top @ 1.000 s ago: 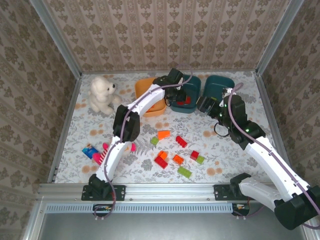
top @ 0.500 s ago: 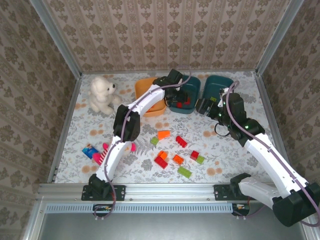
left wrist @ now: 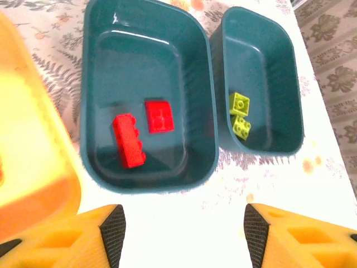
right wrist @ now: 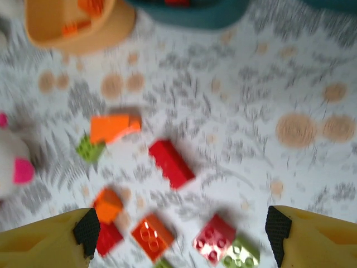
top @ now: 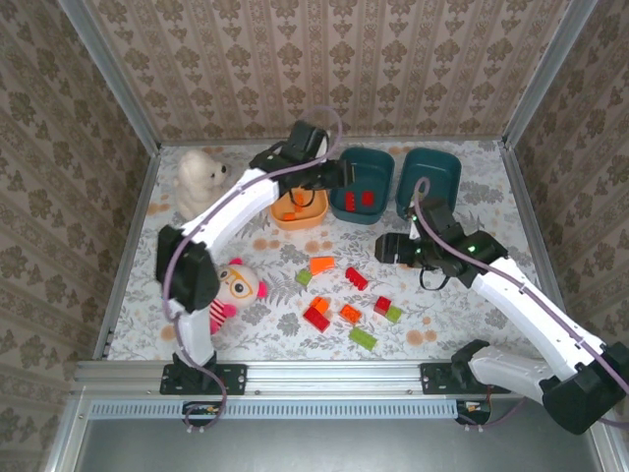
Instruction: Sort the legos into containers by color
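Here the left claw (left wrist: 184,237), which a second ago was dipping into the middle teal tub (left wrist: 95,72), is hovering beside it, toward the orange tub (left wrist: 33,139), with its fingers apart and nothing between them. Two red legos are lying on the teal tub's floor, so the latest red delivery is judged complete. The right claw (right wrist: 181,231), likewise spread and empty, is drawing away from the right teal tub (left wrist: 279,67), where two green legos (left wrist: 239,104) are resting. It is now looking down on the loose legos on the table (top: 442,320), which are awaiting sorting. The long red brick (left wrist: 128,140) in the tub is lying flat, its long axis running roughly along the tub's longer side. The loose red brick (right wrist: 171,163) is lying diagonally in the right wrist view, from upper left to lower right.
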